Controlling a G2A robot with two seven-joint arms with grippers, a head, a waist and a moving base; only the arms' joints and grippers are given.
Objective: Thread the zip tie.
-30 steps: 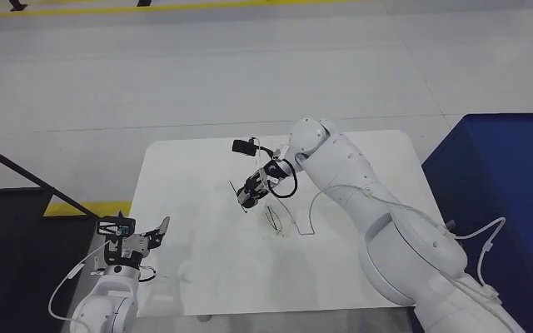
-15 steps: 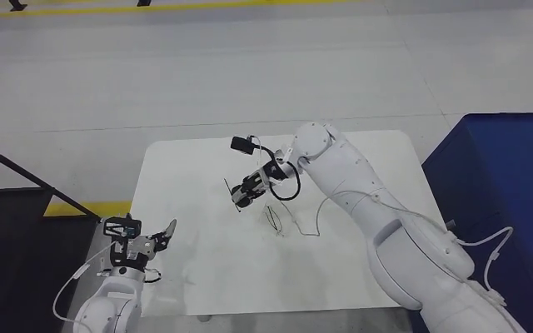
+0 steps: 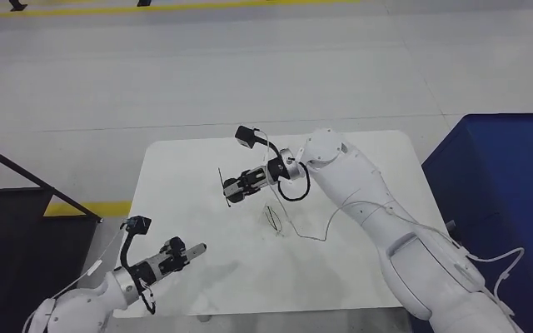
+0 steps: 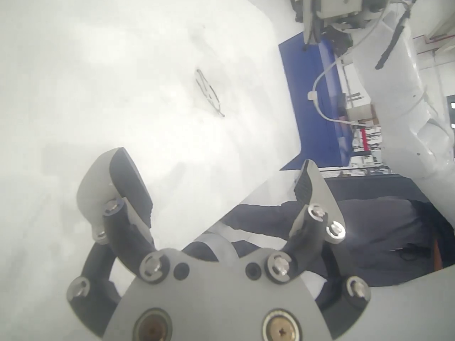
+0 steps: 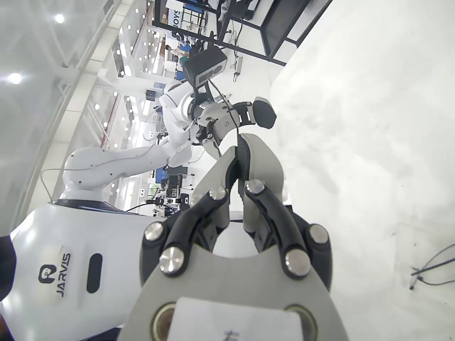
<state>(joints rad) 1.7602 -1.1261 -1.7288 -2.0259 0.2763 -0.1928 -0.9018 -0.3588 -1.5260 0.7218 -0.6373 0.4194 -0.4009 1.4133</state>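
Top view of a white rounded table with two robot arms. Over the last second the right gripper, its fingers pressed together on a thin black plastic zip tie, has drifted left above the middle of the table. The tie now stands nearly upright, held off the surface. The left gripper, fingers spread wide with nothing between them, has swung in from the near left corner. It now sits over the near part of the table, pointing right towards the tie but well apart from it. A thin dark wire loop lies on the table, right of the held tie. The arms appear to be closing in so the left one can take the tie's free end; threading has not begun.
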